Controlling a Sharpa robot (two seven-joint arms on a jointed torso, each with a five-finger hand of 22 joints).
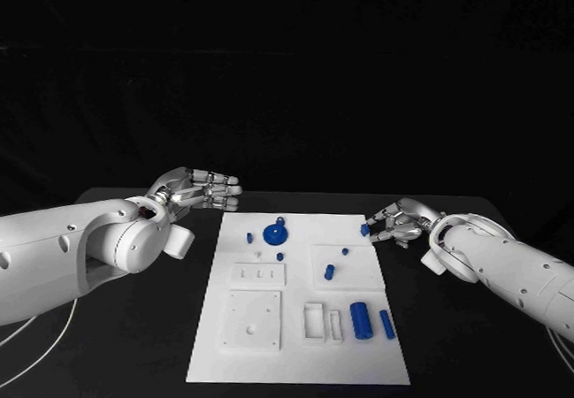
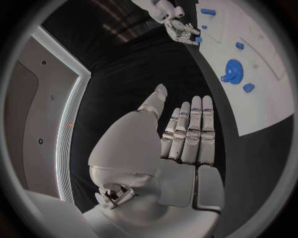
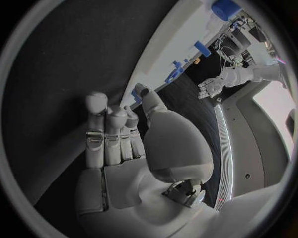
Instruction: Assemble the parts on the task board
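Observation:
The white task board (image 1: 299,359) lies in the middle of the black table. At its far end sit a blue gear (image 1: 276,231) (image 2: 233,71) and several small blue parts; two blue cylinders (image 1: 360,316) lie nearer, at its right side. My right hand (image 1: 398,223) (image 3: 118,144) hovers at the board's far right corner and reaches for a small blue part (image 1: 365,228) (image 3: 135,94) at its thumb tip. My left hand (image 1: 201,191) (image 2: 186,134) hangs off the far left corner, its fingers straight and holding nothing.
White fixture blocks (image 1: 252,320) with holes and slots stand on the near half of the board. Bare black table (image 1: 471,366) runs along both sides of the board.

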